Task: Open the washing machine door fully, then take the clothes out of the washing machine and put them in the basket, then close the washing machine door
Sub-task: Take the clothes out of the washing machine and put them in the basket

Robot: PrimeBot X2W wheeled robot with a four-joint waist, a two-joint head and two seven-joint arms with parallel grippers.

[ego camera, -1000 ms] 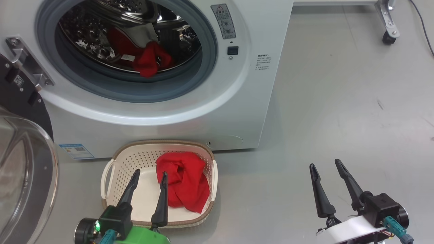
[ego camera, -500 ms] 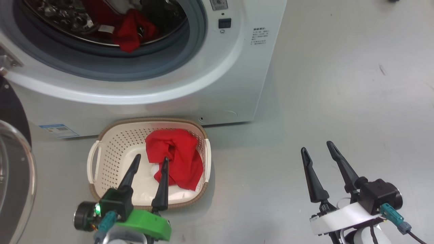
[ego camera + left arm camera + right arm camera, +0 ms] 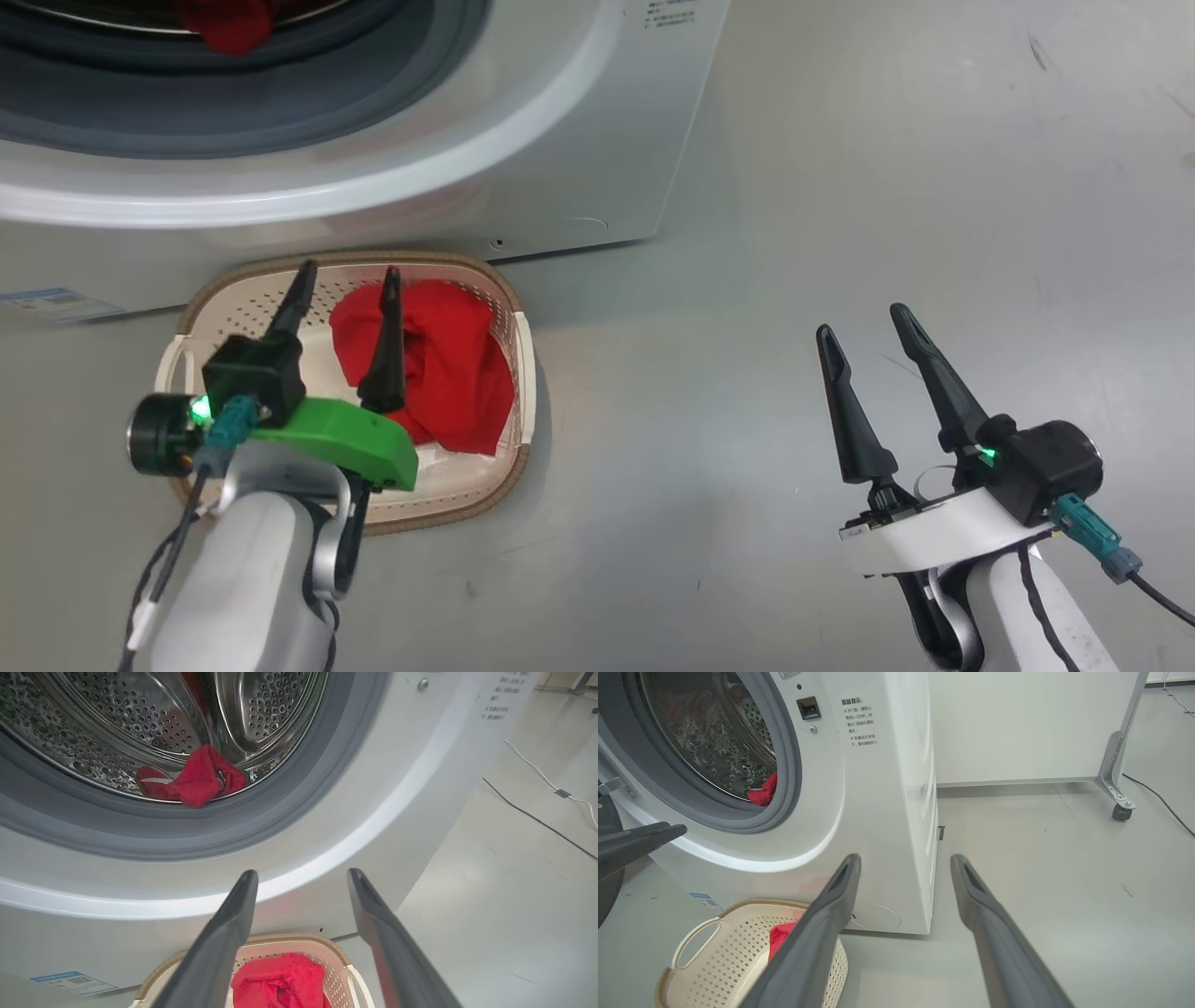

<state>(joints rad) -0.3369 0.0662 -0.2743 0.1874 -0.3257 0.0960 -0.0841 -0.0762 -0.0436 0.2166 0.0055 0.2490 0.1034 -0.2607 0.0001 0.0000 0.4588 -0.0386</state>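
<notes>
Hovering over the basket (image 3: 439, 258) holding one red garment (image 3: 448, 373), the empty, wide-open left gripper (image 3: 348, 271) next needs to reach another garment (image 3: 196, 781) in the drum (image 3: 140, 718) above; the right gripper (image 3: 860, 318) idles alongside, equally open and empty.

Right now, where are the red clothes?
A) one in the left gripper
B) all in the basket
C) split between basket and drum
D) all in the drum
C: one red garment lies in the basket, another red piece sits low in the washing machine drum; the left gripper hangs open and empty.
</notes>
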